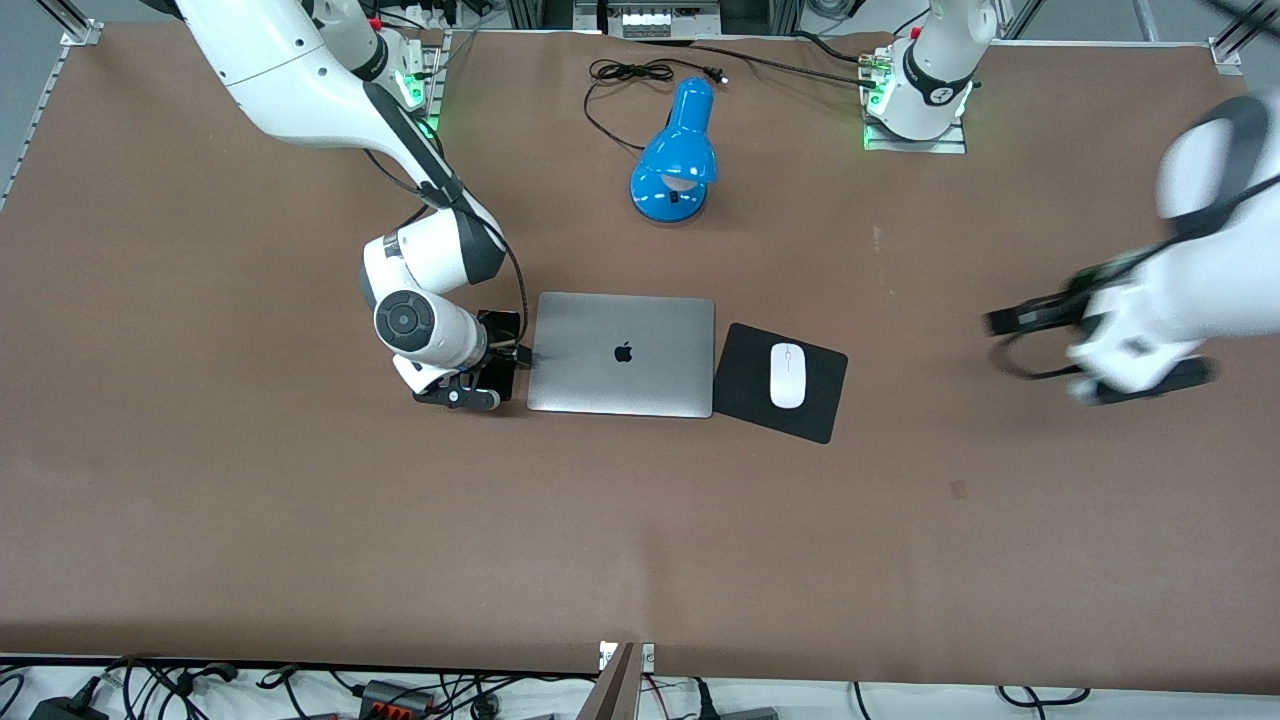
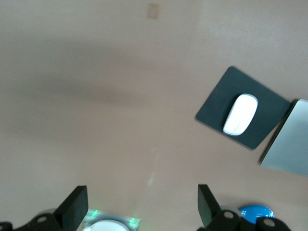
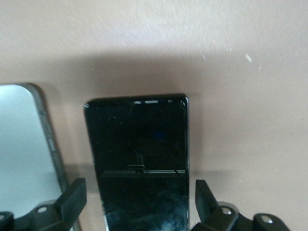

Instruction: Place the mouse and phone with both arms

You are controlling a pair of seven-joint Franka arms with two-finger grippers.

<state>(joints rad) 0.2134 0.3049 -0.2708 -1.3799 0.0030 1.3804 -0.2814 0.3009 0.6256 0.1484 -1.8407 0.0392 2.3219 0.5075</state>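
The black phone (image 1: 500, 330) lies flat on the table beside the closed laptop, toward the right arm's end. My right gripper (image 1: 495, 365) is low over it and partly hides it. In the right wrist view the phone (image 3: 139, 154) lies between the open fingers (image 3: 72, 197), with a gap on each side. The white mouse (image 1: 787, 375) sits on the black mouse pad (image 1: 745, 360) at the laptop's other edge. My left gripper (image 1: 1140, 385) is blurred in the air over bare table toward the left arm's end, open and empty (image 2: 143, 207). Its wrist view shows the mouse (image 2: 240, 114) on the pad (image 2: 221, 96).
A closed silver laptop (image 1: 622, 353) lies mid-table and shows in both wrist views (image 2: 288, 139) (image 3: 24, 144). A blue desk lamp (image 1: 680, 160) with a black cord stands farther from the front camera, between the arm bases.
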